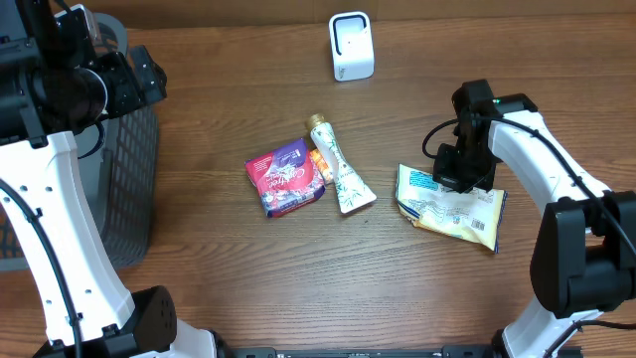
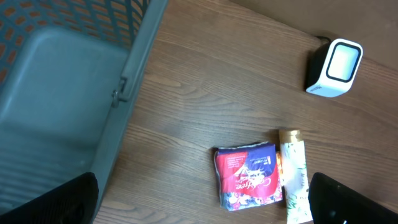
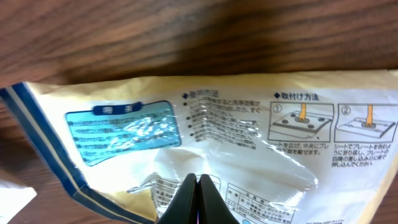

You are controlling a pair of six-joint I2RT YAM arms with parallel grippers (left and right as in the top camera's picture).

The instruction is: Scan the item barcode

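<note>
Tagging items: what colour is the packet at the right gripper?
Cream packet, blue edge stripe, teal label box; right wrist view shows it best.

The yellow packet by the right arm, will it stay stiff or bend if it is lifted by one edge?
Probably floppy: the yellow packet is thin film, wrinkled and puckered in the right wrist view. Its glossy surface shows glare, so it may be slippery. It lies nearly flat, so it seems light and unlikely to roll.

Brown wood-grain table, evenly lit; a grey mesh basket at its left edge.
</note>
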